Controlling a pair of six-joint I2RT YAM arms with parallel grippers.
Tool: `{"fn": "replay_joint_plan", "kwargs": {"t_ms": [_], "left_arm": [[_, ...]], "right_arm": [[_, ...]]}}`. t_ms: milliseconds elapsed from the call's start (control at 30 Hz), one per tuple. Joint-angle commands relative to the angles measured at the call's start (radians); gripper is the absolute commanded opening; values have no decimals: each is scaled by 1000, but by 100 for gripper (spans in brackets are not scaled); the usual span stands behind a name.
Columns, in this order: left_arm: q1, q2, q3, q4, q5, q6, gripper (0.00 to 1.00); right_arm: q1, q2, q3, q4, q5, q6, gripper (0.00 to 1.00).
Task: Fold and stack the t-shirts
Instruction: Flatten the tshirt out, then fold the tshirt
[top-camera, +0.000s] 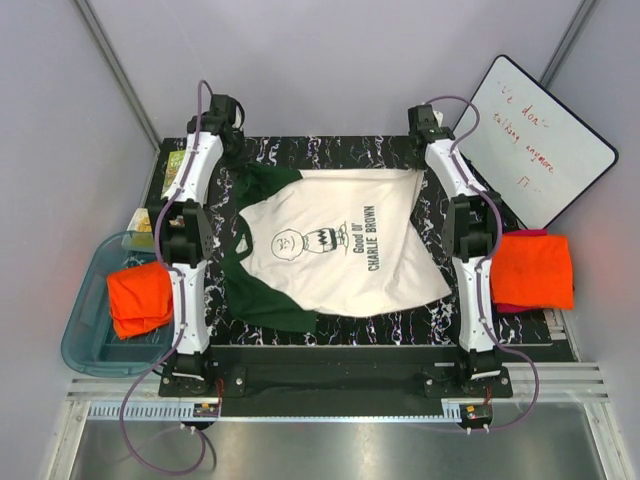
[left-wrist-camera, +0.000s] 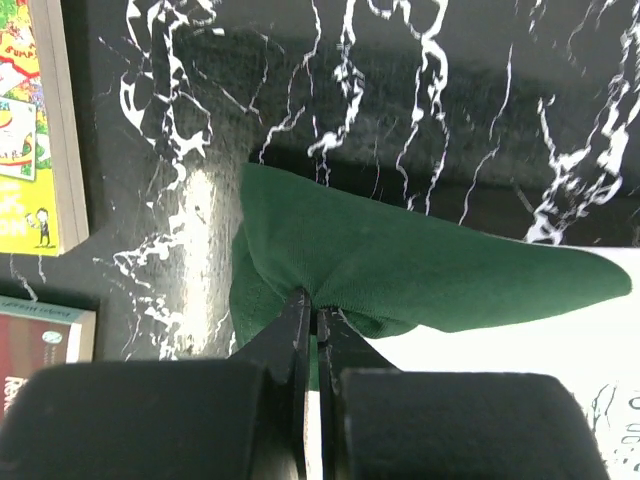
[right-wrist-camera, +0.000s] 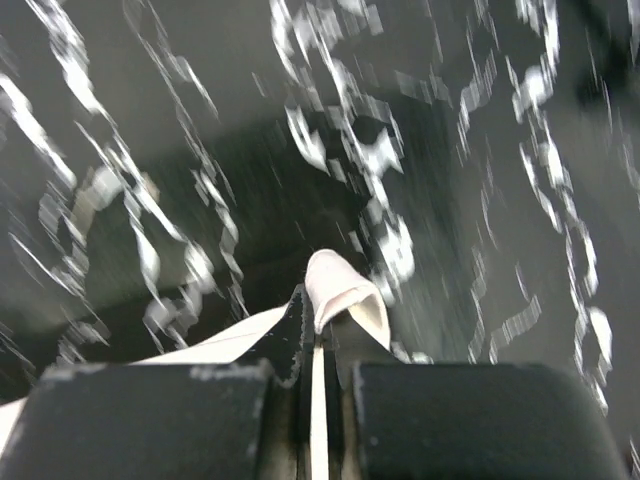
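Note:
The cream t-shirt with dark green sleeves and a black Charlie Brown print lies spread on the black marbled mat. My left gripper is at the shirt's far left corner. In the left wrist view it is shut on the green sleeve. My right gripper is at the far right corner. In the right wrist view it is shut on a cream hem fold. One orange t-shirt lies in a bin on the left. A folded orange t-shirt lies on the right.
A blue plastic bin stands left of the mat. Books lie at the mat's left edge and show in the left wrist view. A whiteboard leans at the back right. Grey walls enclose the table.

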Motion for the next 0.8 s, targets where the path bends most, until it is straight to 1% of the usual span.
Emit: {"fn": "replay_joint_plan", "kwargs": {"t_ms": [0,100,200,267,367,533,733,767], "left_arm": [[19,-56,101,84,49,-48,0],[22,-68,116,123,49,-60,0],[27,-88,119,157,49,-71,0],[28,-96,113,161,64,-69,0],[27,-126,45,157,98,-60,0],[27,-224,-124,137,121,-49,0],[27,-295,-175,8,179,-49,0],[27,-306,-205,-1,185,-54,0]], "right_arm": [[-2,90,346,-95,-32,11,0],[-2,121,374,-90,-44,0,0],[-5,98,347,-86,-27,6,0],[-5,84,327,-81,-44,6,0],[-4,49,281,-80,-47,6,0],[-4,-31,195,-89,-44,2,0],[-4,-147,84,-156,-53,2,0],[-4,-166,48,-170,-53,2,0]]}}
